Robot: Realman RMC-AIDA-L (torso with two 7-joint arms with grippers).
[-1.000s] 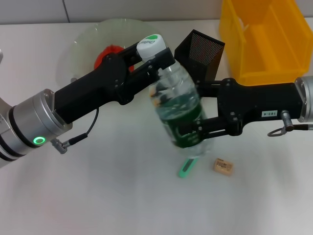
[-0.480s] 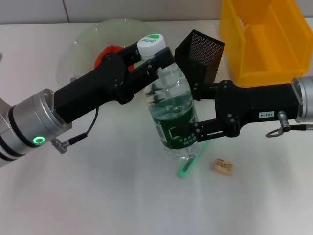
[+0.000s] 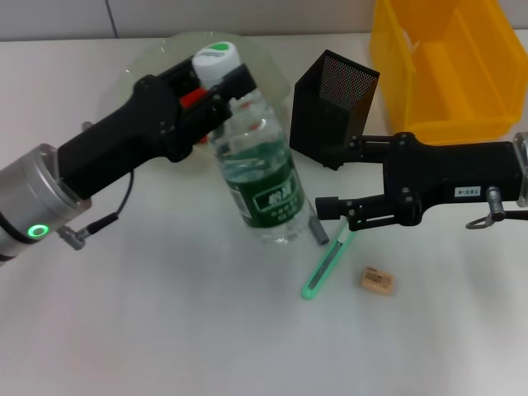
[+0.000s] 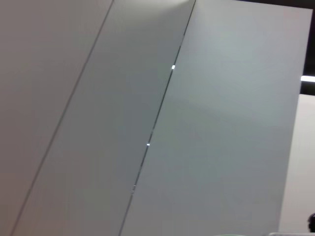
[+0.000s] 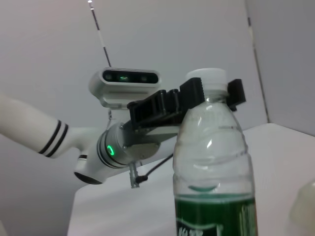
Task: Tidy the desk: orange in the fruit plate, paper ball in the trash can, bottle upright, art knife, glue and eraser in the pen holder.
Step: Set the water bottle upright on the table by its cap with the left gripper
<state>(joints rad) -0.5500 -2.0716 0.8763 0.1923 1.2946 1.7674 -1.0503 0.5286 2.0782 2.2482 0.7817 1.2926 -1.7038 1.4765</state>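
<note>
The jaws of the left gripper [image 3: 216, 76] are closed on the neck of the bottle [image 3: 257, 183], just under its white cap, in the upper middle of the head view. The jaws of the right gripper [image 3: 330, 216] stand open, just right of the bottle's base, and they hold nothing. The bottle is held above the table [image 3: 165, 330], leaning. I judge the grip at the neck is there to carry the bottle to the left, and the right gripper is open beside it because the bottle no longer needs support at the bottom.

The green knife [image 3: 327, 266] and the eraser [image 3: 378, 281] lie on the table in the lower right part of the head view, near each other but not touching. The black pen holder [image 3: 334, 103] is behind them, and the yellow bin [image 3: 437, 62] fills the upper right corner. A glass plate [image 3: 157, 58] is at the upper left, partly hidden by the left arm.

The right wrist view shows the neck grip from the side, which the head view shows only from above. The left wrist view shows only a plain wall.
</note>
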